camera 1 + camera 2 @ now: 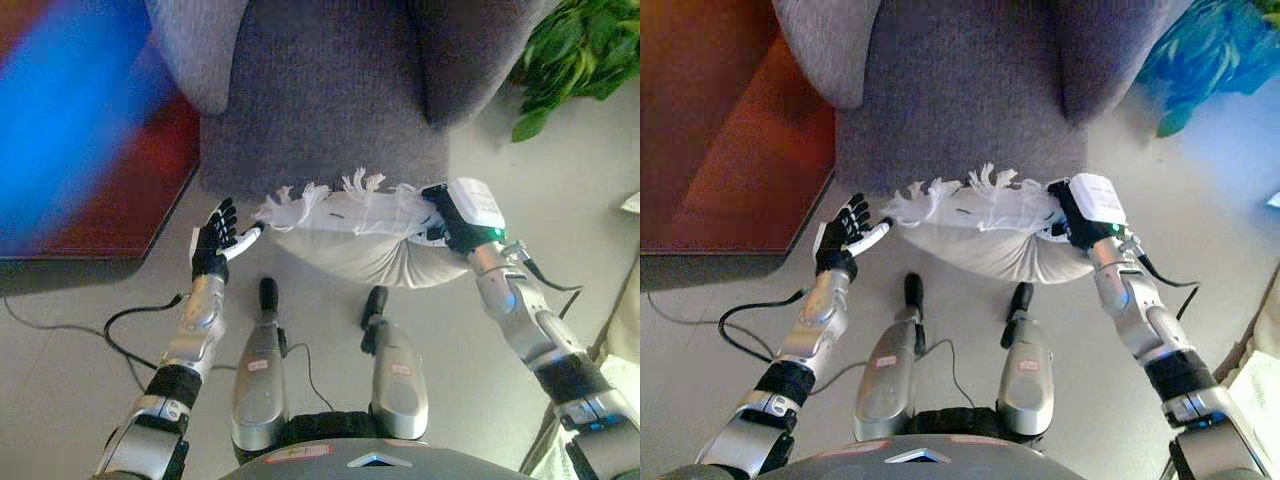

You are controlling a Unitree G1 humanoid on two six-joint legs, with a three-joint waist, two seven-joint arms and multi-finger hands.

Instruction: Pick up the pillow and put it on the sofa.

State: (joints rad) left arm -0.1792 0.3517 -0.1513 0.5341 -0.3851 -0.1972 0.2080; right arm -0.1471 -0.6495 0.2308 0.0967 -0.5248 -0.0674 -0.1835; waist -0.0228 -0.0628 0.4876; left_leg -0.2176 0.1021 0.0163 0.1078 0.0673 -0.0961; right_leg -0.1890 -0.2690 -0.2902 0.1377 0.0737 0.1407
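Observation:
A white pillow (365, 245) with a fringed edge hangs at the front edge of the grey sofa (330, 110), held up on its right end. My right hand (448, 222) is shut on the pillow's right end, fingers curled into the cloth. My left hand (215, 243) is open with straight fingers, just left of the pillow's left corner, its fingertips close to the fringe. The pillow also shows in the right eye view (990, 235), as do my left hand (843, 238) and my right hand (1077, 218).
A dark red-brown cabinet (730, 150) stands at the left beside the sofa. A green plant (575, 50) is at the upper right. The sofa's two armrests (195, 45) flank the seat. Pale floor (80, 340) lies below.

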